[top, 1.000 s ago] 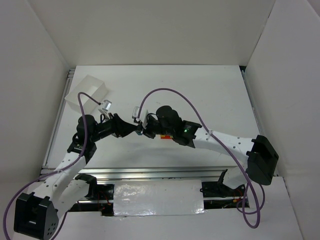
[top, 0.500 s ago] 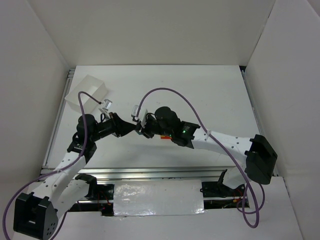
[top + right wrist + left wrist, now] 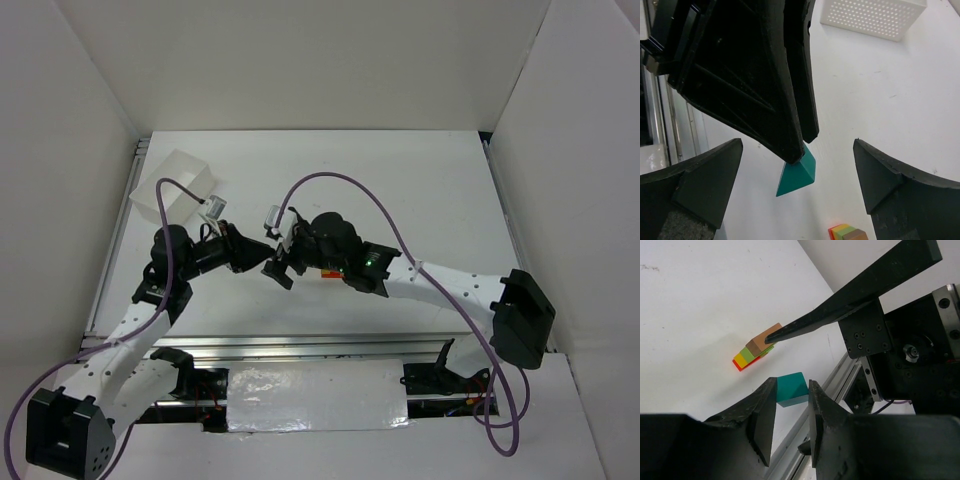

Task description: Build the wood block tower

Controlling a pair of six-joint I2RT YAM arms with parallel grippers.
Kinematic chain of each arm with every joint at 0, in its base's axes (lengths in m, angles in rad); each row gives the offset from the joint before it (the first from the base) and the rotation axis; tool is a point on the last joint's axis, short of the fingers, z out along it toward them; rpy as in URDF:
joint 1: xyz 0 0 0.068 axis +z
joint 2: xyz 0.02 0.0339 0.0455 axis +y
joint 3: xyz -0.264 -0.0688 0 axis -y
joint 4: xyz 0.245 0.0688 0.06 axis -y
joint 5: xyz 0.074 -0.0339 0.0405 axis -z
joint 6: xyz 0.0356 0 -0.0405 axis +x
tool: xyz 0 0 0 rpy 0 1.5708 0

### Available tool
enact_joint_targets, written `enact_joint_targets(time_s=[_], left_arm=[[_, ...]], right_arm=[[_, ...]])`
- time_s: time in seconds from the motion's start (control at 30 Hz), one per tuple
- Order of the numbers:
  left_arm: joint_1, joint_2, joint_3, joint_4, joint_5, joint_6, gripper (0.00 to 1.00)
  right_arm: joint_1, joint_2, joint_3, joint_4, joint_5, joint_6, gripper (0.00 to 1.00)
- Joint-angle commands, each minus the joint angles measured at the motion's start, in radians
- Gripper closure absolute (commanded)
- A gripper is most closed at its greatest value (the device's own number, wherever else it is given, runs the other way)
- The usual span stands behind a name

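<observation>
A teal peaked block (image 3: 791, 389) (image 3: 797, 172) hangs well above the white table, and my left gripper (image 3: 792, 382) (image 3: 262, 253) is shut on it. Just beyond it, the wood block tower (image 3: 755, 352) (image 3: 847, 233) is a small stack of red, orange, yellow and green blocks with a tan one on top. My right gripper (image 3: 797, 145) (image 3: 281, 260) stands wide open, its fingers on either side of the teal block and the left fingertips. One right finger (image 3: 840, 300) passes in front of the tan block's edge in the left wrist view. In the top view the arms hide most of the blocks.
A white perforated box (image 3: 180, 185) (image 3: 872, 17) stands at the table's back left. An aluminium rail (image 3: 300, 345) (image 3: 805, 450) runs along the near edge, in front of the blocks. White walls enclose the table on three sides.
My right gripper's fingers have spread from nearly shut to wide open. Both wrists have risen slightly. The left gripper stays at the meeting point.
</observation>
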Motion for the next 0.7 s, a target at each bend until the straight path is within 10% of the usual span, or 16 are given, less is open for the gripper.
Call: enact_joint_targets(time_s=[0.0,0.43,0.67], left_arm=[[-0.004,0.010,0.042,0.048,0.029,0.072,0.98],[-0.007,0.012,-0.018,0.343,0.242,0.283,0.98],[-0.010,0.076,0.048,0.373,0.439,0.375,0.98]], right_arm=[[-0.013,-0.061,0.031,0.021,-0.056,0.037,0.00],[-0.393,-0.211,-0.021,-0.037,-0.656,0.284,0.00],[-0.349,-0.168,-0.010,-0.127,-0.677,0.089,0.00]])
